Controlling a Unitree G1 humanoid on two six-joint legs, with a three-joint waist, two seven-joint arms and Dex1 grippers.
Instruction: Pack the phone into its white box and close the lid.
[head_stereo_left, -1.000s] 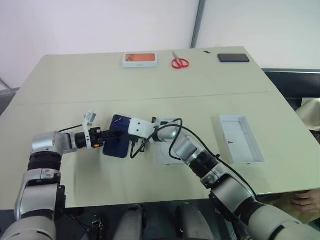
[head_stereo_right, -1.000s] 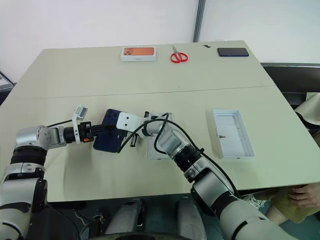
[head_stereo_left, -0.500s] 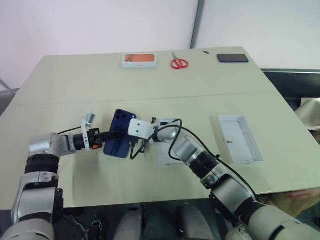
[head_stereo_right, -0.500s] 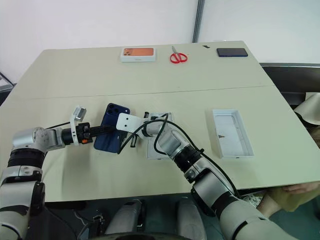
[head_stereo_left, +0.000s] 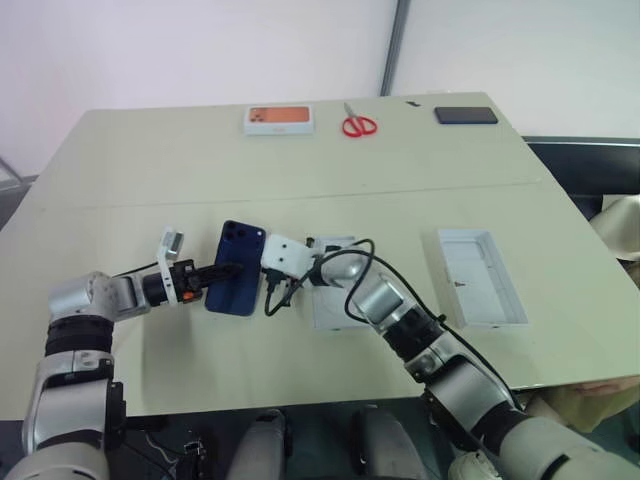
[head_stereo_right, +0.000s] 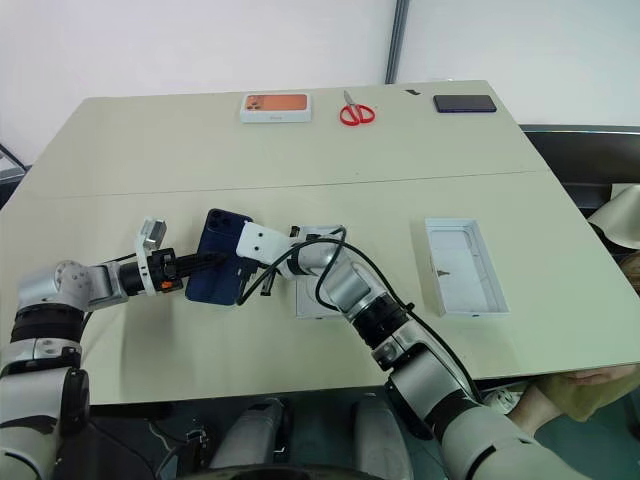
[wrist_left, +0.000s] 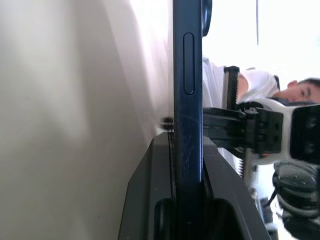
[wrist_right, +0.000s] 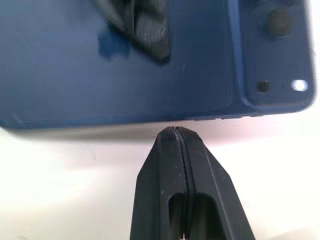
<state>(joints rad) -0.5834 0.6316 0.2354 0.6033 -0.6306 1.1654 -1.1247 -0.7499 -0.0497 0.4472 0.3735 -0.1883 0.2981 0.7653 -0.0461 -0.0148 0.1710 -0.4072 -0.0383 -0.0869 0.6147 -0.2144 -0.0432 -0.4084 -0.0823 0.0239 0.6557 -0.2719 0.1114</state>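
Left wrist view: left gripper (wrist_left: 187, 165) clamped on the phone (wrist_left: 188, 75), held edge-up.
Right gripper (wrist_right: 174, 135): fingers pressed together, tips at the phone's long edge.
White box (head_stereo_left: 335, 300): just beside, behind the right arm.
Lid (head_stereo_left: 481, 278): well apart, open side up.
Table (head_stereo_left: 150, 160) far edge: orange-pictured box (head_stereo_left: 279, 119), scissors (head_stereo_left: 359, 125), black slab (head_stereo_left: 466, 116).

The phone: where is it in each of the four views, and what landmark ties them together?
Left eye: phone, left of centre.
Right eye: same, left of centre.
Left wrist: edge-on, clamped between the left gripper fingers.
Right wrist: blue back across the top.
Landmark: its camera bump.
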